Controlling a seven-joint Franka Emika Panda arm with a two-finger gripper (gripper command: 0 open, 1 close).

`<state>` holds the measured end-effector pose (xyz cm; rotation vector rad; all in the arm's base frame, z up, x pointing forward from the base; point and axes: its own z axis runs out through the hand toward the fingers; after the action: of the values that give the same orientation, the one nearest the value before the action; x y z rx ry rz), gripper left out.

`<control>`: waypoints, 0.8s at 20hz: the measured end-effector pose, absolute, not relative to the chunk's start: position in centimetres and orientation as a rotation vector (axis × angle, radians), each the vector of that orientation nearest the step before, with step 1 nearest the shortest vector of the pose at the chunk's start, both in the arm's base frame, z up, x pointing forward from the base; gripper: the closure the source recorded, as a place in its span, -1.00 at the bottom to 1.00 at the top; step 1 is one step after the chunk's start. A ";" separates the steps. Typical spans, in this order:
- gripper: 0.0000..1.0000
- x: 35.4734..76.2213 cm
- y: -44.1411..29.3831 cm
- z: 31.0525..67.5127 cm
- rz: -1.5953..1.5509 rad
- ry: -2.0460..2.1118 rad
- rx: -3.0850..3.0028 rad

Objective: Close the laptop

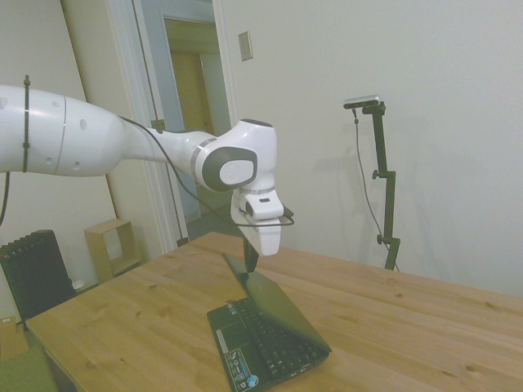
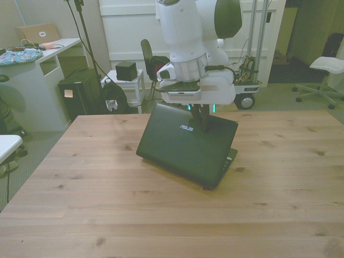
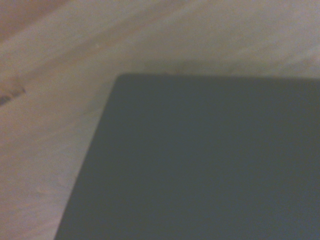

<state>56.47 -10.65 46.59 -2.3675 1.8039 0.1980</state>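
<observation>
The blurred wrist view cuts off the laptop (image 3: pixel 200 160) lid.

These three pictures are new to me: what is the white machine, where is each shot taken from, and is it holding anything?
The white machine is a robot arm ending in a gripper. One picture is taken from beside the wooden table, one from across it, and the blurry one from a camera on the arm's wrist, looking down at the lid. On the table lies only a small black laptop, partly closed. The gripper's dark fingers press on the lid's top edge; nothing is held. Whether they are open or shut is unclear.
</observation>
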 end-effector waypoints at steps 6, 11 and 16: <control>1.00 52.3 -12.4 39.2 0.282 1.900 -2.344; 1.00 51.7 -13.2 37.3 0.292 1.922 -2.335; 1.00 50.3 -9.8 44.9 0.157 1.784 -2.422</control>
<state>50.29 -9.80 44.88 -2.4219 1.7837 0.1567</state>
